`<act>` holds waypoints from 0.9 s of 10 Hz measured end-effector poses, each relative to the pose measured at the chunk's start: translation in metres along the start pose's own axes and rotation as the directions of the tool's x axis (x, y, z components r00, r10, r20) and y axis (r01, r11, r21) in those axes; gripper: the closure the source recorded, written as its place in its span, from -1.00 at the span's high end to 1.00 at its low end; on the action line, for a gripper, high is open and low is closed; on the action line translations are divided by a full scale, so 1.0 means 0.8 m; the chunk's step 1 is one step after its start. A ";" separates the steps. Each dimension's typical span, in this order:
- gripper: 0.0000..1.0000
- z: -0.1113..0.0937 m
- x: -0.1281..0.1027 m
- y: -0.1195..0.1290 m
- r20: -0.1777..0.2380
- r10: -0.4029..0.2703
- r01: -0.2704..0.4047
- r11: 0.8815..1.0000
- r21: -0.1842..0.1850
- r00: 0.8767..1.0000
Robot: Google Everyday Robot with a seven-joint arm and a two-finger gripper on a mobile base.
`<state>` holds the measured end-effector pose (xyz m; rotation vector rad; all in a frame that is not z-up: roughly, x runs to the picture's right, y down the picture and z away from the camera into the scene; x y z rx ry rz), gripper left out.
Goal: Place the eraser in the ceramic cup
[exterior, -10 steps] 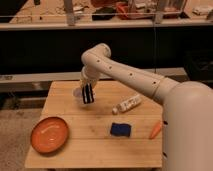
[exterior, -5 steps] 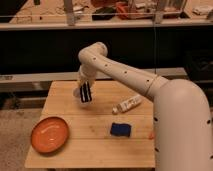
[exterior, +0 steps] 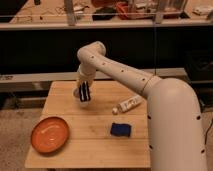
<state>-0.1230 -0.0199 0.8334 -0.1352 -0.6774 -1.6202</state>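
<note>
My gripper (exterior: 84,86) is over the far left part of the wooden table (exterior: 95,148), at the end of the white arm that reaches in from the right. It is opening to let go of the eraser (exterior: 84,92), a black block with pale stripes that is upright. The ceramic cup (exterior: 83,103) is a small white cup standing right under the eraser. The eraser's lower end is at the cup's mouth and hides most of the cup. I cannot tell how far it reaches inside.
An orange round plate (exterior: 50,134) lies at the table's front left. A white bottle (exterior: 127,104) lies on its side right of the cup. A blue squarish pad (exterior: 120,130) sits in front of the bottle. Dark shelves stand behind the table.
The gripper with the eraser has moved slightly left and settled over the cup. The arm's elbow has swung to the left.
</note>
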 end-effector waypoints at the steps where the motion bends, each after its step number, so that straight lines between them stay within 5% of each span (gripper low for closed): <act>1: 0.12 0.003 0.000 0.000 0.009 0.006 -0.006 1.000 -0.003 1.000; 4: 0.58 0.010 0.002 -0.007 0.027 0.018 -0.018 1.000 -0.004 0.999; 9: 0.60 0.012 0.004 -0.010 0.050 0.029 -0.027 0.999 -0.025 0.998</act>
